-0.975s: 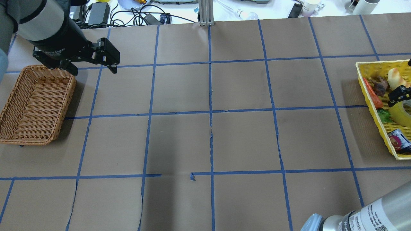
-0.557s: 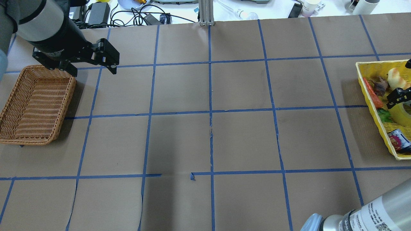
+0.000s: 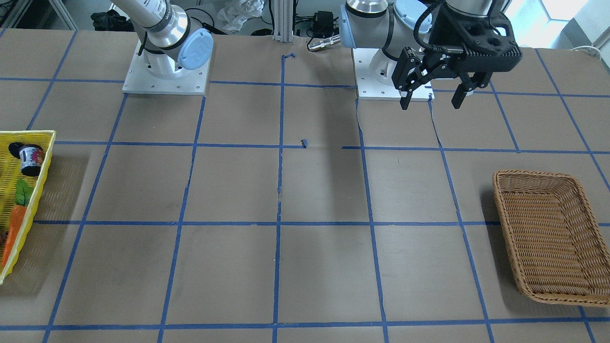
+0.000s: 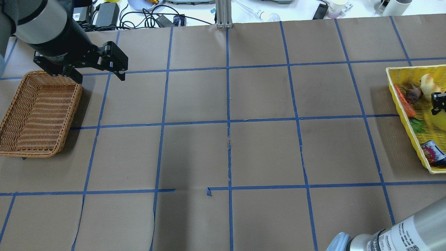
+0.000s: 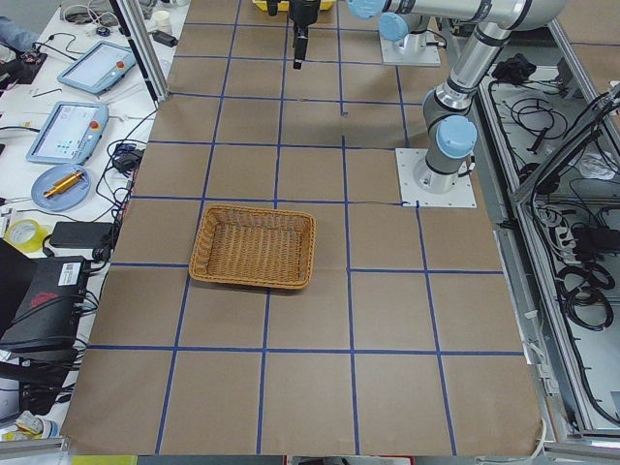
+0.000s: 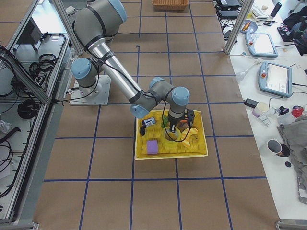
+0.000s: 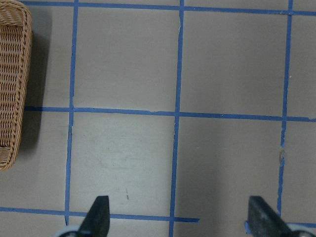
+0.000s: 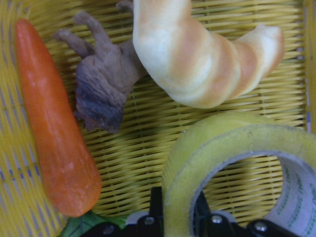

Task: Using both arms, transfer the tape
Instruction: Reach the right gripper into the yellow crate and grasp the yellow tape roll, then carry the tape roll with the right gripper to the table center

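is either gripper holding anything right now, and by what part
The right gripper pinches the tape by its ring wall, one finger outside, one inside the ring. The left gripper is open and empty.

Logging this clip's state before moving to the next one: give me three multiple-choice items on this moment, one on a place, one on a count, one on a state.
1. Where is the tape?
A. In the wicker basket
B. In the yellow basket
C. On bare table

2. How many grippers touch the tape?
A. None
B. One
C. Two

3. How is the left gripper?
A. Open, holding nothing
B. Shut on the tape
C. Shut on the wicker basket's rim

Answers:
1 B: the tape sits over the yellow basket weave, beside the carrot.
2 B: only the right gripper pinches the ring's wall.
3 A: the left gripper hangs with jaws spread, apart from the wicker basket.
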{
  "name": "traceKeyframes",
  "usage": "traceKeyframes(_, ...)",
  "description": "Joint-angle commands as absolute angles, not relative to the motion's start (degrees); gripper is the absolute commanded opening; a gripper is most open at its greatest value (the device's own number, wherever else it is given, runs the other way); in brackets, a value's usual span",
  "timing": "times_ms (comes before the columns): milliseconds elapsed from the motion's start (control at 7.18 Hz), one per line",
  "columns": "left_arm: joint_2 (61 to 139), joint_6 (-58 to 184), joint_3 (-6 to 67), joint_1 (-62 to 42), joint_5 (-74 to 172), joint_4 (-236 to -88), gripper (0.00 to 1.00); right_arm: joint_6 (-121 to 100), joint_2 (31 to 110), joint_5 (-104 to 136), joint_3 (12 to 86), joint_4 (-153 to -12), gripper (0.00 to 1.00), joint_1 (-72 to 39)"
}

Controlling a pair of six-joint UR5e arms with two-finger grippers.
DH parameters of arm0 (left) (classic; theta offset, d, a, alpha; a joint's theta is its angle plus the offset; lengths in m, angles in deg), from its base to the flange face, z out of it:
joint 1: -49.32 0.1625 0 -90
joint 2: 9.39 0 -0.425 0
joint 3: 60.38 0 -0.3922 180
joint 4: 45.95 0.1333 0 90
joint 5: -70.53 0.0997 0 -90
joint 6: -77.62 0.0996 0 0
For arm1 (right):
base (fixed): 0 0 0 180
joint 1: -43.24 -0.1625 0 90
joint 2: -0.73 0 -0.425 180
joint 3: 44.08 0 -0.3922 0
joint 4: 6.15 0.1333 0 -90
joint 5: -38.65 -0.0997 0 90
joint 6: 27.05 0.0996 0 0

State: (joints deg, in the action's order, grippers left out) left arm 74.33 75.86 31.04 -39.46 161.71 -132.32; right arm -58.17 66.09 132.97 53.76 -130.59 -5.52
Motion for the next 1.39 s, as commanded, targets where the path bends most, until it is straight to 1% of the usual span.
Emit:
traceKeyframes(0, 74.37, 75.95, 30.86, -39.45, 161.76, -132.35, 1.0, -54.22, 72.24, 134.01, 52.17, -125.45, 0.0, -8.78)
traceKeyframes(279, 73.93, 75.95, 31.73, -39.54, 161.76, -132.44, 1.0, -45.83, 76.47, 135.58, 48.93, -116.77, 0.0, -14.91)
traceKeyframes(418, 74.11, 75.86, 31.39, -39.63, 161.76, -132.26, 1.0, -38.64, 77.1, 134.98, 46.82, -111.85, 0.0, -21.73)
traceKeyframes(557, 73.68, 75.86, 31.99, -39.63, 161.76, -132.52, 1.0, -27.77, 76.84, 134.37, 46.19, -111.1, 0.0, -30.24)
traceKeyframes(697, 74.45, 75.95, 31.04, -39.28, 161.68, -132.09, 1.0, -15.4, 75.88, 132.27, 46.09, -111.79, 0.0, -39.2)
traceKeyframes(836, 73.42, 75.86, 32.16, -39.63, 161.85, -132.69, 1.0, -5.79, 72.83, 130.34, 45.05, -115.63, 0.0, -45.73)
traceKeyframes(975, 74.28, 75.86, 31.22, -39.45, 161.76, -132.09, 1.0, 0.66, 68.88, 130.23, 42.17, -116.97, 0.0, -50.23)
traceKeyframes(1254, 73.85, 75.86, 31.65, -39.45, 161.94, -132.17, 1.0, 17.0, 61.58, 125.08, 36.63, -118.21, 0.0, -58.33)
